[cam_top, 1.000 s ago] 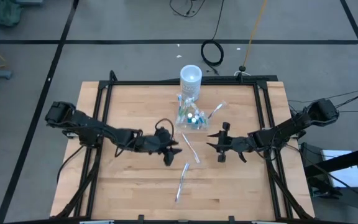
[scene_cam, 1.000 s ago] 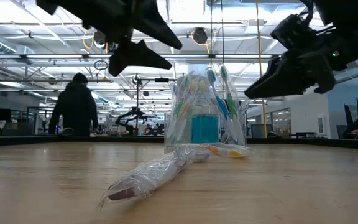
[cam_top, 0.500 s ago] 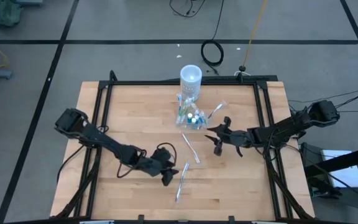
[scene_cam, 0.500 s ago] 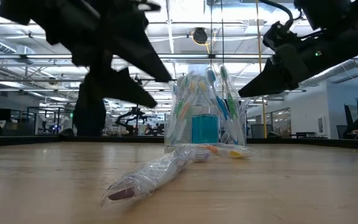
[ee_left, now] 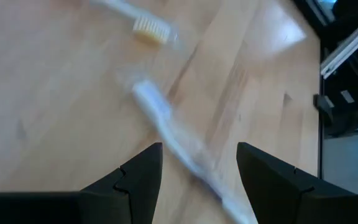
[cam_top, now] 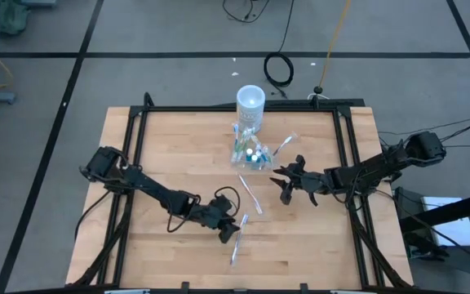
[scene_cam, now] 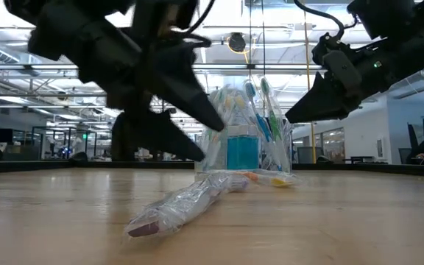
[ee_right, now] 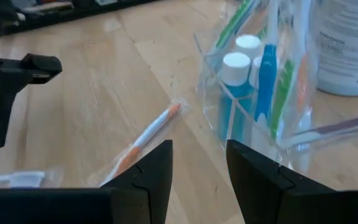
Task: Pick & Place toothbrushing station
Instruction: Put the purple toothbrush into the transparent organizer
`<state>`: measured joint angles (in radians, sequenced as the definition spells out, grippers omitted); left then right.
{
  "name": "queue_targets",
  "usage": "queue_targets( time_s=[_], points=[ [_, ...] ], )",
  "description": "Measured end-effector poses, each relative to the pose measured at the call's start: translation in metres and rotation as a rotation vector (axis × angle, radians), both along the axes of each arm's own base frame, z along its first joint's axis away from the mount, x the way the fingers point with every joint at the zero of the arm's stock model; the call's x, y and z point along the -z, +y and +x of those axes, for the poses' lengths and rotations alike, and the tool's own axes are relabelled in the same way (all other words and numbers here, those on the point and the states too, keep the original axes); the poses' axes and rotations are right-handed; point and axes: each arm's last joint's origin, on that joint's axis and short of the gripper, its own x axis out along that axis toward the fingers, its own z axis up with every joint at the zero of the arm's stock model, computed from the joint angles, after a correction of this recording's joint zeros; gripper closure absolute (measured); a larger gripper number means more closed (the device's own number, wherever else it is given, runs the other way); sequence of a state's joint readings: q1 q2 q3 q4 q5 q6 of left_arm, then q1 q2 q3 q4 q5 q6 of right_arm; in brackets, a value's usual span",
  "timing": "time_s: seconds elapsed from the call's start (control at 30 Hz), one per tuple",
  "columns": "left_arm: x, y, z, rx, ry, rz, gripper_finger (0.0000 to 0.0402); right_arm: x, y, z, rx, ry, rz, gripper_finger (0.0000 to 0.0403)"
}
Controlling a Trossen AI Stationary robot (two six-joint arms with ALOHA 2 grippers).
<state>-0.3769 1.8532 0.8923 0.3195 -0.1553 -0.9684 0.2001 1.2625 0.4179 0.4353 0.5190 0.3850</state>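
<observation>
- High view first: the toothbrushing station (cam_top: 250, 151), a clear container packed with brushes and small capped tubes, sits in the upper centre of the frame, touching or just beside the white cylinder (cam_top: 250, 104) above it on the wooden table (cam_top: 161, 147).
- Left gripper (cam_top: 229, 231) is low in the centre of the frame, right at a wrapped toothbrush (cam_top: 238, 238) lying loose on the boards. In the left wrist view its fingers stand spread, with the brush (ee_left: 185, 146) running between them, nothing pinched.
- Right gripper (cam_top: 282, 181) hangs just right of centre, near the station's lower right corner. The right wrist view shows its fingers parted and empty, with an orange-tipped wrapped brush (ee_right: 143, 140) on the table ahead and the station (ee_right: 260, 87) beyond.
- Another loose brush (cam_top: 250, 196) lies between the two grippers.
- The risk, as I read it: the wrapper is slick and crinkly, so a close here could grab only film and let the brush slide out.
- The low view shows the station (scene_cam: 245, 136) crowded; a careless drop-in or a nudge from the right gripper could tip it or scatter the brushes.
</observation>
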Motion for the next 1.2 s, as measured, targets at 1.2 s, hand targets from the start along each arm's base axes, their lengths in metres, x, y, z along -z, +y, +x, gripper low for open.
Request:
queue_targets(
  time_s=[1.2],
  points=[
    [0.012, 0.006, 0.037, 0.182, 0.271, 0.442, 0.0253, 0.026, -0.005, -0.024, 0.0, -0.014, -0.004, 0.0261]
  ],
)
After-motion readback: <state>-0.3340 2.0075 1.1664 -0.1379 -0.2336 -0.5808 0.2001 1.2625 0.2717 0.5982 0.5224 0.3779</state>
